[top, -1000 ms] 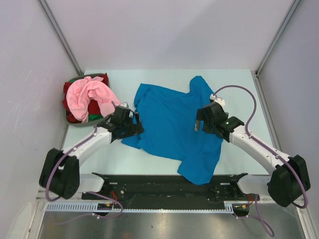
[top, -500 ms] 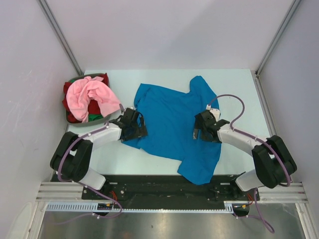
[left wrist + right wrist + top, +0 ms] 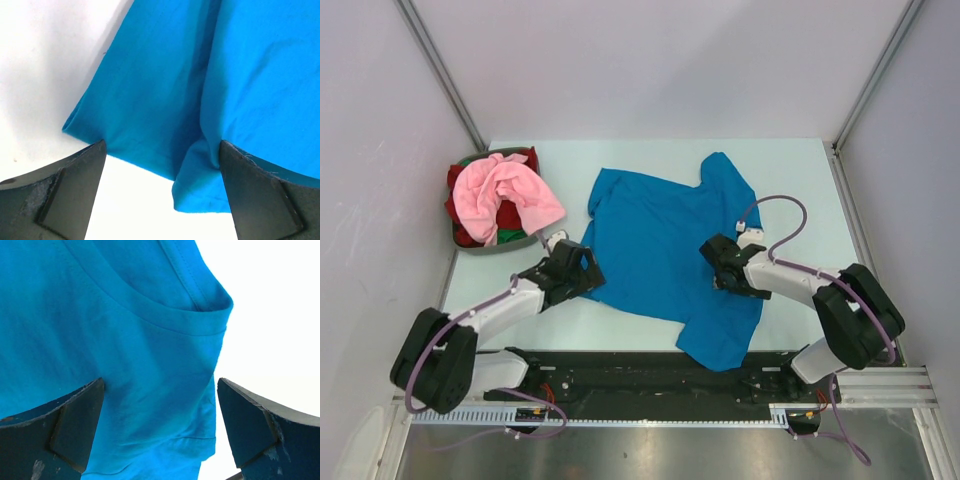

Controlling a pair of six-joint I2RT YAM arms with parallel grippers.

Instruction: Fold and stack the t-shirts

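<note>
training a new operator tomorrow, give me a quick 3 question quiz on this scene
1. Fill in: the pink shirt lies on top of the pile in the ____.
2. True or false: the left claw and the right claw are both open.
3. Which shirt lies spread out on the table? A pink, B blue, C red.

Key
1. basket
2. True. Each claw has its jaws wide apart over cloth and grips nothing.
3. B, the blue shirt
</note>
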